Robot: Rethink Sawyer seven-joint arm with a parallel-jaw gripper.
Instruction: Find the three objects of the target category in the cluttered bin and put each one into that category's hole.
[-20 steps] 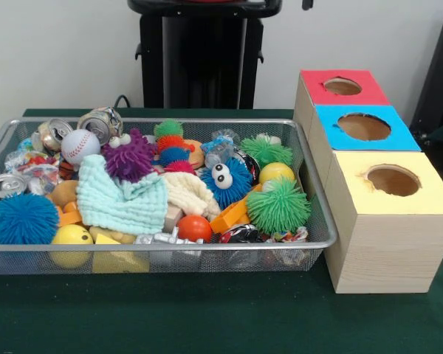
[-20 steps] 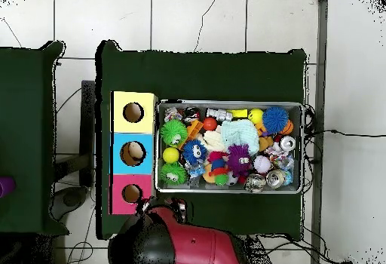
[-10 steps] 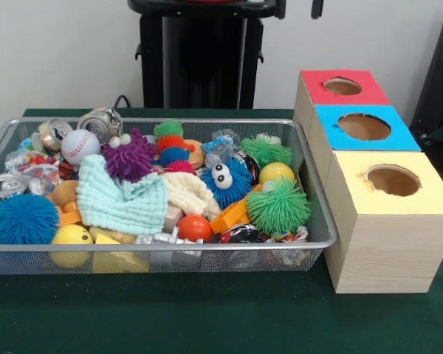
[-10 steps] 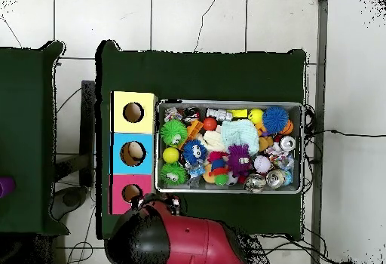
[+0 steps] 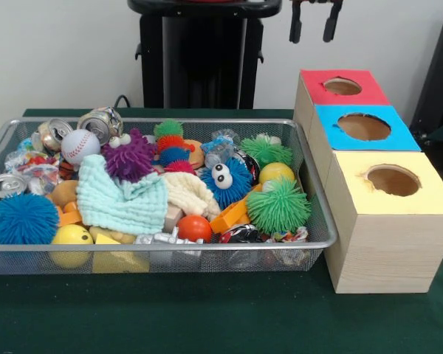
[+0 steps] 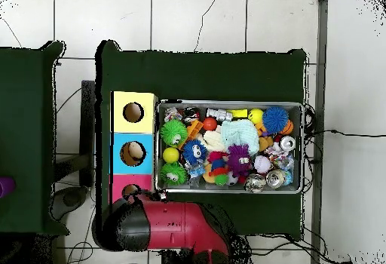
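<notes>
The cluttered bin is a silver wire-mesh tray at the left in the front view. It is heaped with toys: a green spiky ball, a blue fuzzy toy with eyes, a purple fuzzy toy, a baseball, cans and a mint cloth. My gripper hangs at the top edge, high behind the red-topped box. Its fingers are apart and hold nothing.
Three wooden boxes stand in a row right of the bin, each with a round hole: red, blue and yellow. The red arm lies beside the red box in the overhead view. The black pedestal stands behind the bin.
The gripper has come down into the top of the front view, showing both fingers. In the overhead view the arm has swung round beside the red box. The bin's contents have not moved.
</notes>
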